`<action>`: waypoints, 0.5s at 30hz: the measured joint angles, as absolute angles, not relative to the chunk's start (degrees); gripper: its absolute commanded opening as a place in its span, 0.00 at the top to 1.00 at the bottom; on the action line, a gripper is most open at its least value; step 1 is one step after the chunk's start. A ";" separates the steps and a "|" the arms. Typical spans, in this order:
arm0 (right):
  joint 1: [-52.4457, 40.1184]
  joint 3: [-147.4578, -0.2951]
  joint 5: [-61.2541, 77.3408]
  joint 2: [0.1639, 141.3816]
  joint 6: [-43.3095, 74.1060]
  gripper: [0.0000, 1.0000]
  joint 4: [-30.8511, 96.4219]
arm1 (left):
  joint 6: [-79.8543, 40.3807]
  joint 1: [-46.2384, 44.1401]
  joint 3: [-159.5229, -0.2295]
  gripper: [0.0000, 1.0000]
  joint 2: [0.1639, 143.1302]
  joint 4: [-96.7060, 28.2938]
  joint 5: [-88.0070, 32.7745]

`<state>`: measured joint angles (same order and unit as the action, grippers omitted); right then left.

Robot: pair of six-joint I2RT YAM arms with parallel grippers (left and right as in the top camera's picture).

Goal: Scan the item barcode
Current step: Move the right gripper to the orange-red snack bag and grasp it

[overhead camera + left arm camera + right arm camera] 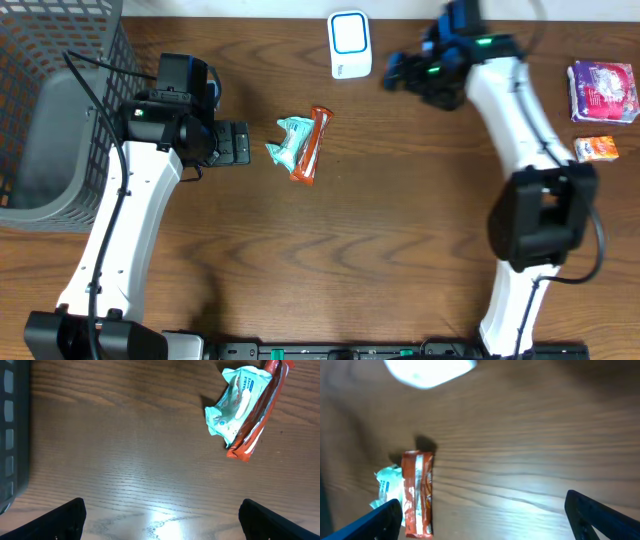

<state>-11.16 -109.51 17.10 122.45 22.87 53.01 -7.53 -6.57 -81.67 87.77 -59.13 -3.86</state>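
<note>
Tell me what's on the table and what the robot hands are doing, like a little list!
table: brown wooden table
middle: crumpled teal plastic packet touching long orange-red wrapper
top: white rounded box with blue ring, probably the scanner
left side: grey mesh basket
right side: purple packet and small orange packet
left gripper: open, holding nothing
right gripper: open, holding nothing

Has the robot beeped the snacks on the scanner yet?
Nothing looks done yet. The teal packet and the orange packet lie on the table, away from the white scanner. Both the left pincer and right pincer are open, holding nothing. Picking up and scanning are left.
</note>
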 measured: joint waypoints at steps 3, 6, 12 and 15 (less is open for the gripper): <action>-15.70 -109.23 15.11 122.74 22.87 0.01 51.86 | -7.53 -6.57 -81.67 0.02 87.77 -59.13 -3.86; -19.57 -109.23 13.80 122.74 22.81 0.01 50.17 | -7.53 -6.57 -81.67 0.02 87.77 -59.13 -3.86; -25.15 -109.23 8.91 122.74 22.79 0.01 50.11 | -7.53 -6.57 -81.67 0.02 87.77 -59.13 -3.86; -26.81 -109.23 7.20 122.76 22.83 0.01 50.11 | -7.53 -6.57 -81.67 0.02 87.77 -59.13 -3.86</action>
